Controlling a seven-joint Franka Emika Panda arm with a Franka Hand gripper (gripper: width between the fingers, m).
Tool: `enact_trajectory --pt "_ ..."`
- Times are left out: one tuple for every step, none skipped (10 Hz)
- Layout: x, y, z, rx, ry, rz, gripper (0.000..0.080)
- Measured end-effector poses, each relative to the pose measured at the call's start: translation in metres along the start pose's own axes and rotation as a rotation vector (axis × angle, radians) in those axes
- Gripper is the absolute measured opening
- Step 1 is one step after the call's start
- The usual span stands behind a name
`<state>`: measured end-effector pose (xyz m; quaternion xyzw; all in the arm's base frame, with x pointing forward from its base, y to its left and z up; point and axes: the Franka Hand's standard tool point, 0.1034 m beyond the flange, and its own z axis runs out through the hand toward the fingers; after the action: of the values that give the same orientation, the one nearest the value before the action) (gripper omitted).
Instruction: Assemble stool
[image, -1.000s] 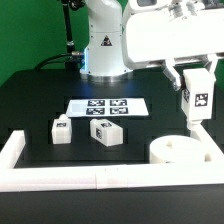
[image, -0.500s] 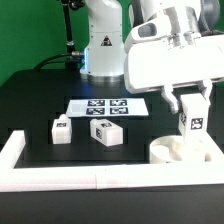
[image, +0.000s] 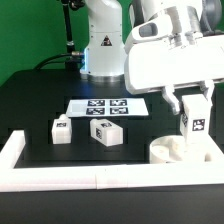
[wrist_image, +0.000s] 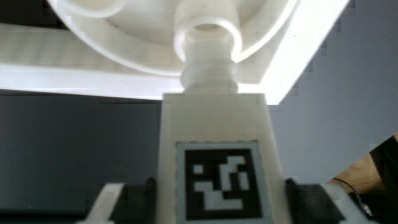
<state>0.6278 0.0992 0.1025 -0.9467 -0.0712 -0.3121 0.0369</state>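
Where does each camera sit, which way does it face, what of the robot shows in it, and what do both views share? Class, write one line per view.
Exterior view: off the arm, facing the arm across the black table, looking slightly down; arm and gripper show.
Wrist view: on the wrist, looking along the held leg toward the seat; only the fingers show.
Shared: the held leg, its tip at the seat, and the seat.

Showed green wall (image: 25, 40) well behind the tool (image: 196, 108), black counter (image: 30, 108) below it, white rail (image: 60, 178) lying on the counter in from its edge.
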Motion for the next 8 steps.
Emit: enact_trajectory --pt "-0.003 -0.002 0.004 0.003 -0.006 -0.001 0.0337" --pt "-0.006 -0.002 0.006 0.003 -0.011 0.0 0.0337" --pt "-0.008 -0.002 0.008 0.003 -0.013 0.0 0.0337" --pt "-0.008 -0.003 0.008 0.004 -0.015 0.0 0.0337" --pt "-0.01 -0.003 0.009 0.005 -0.018 0.0 0.0337" --pt "-0.013 -0.002 0.011 0.004 -0.022 0.001 0.0337" --pt "-0.014 -0.003 0.013 0.003 -0.014 0.001 0.0337" --pt "-0.014 -0.004 0.014 0.003 -0.001 0.0 0.0337"
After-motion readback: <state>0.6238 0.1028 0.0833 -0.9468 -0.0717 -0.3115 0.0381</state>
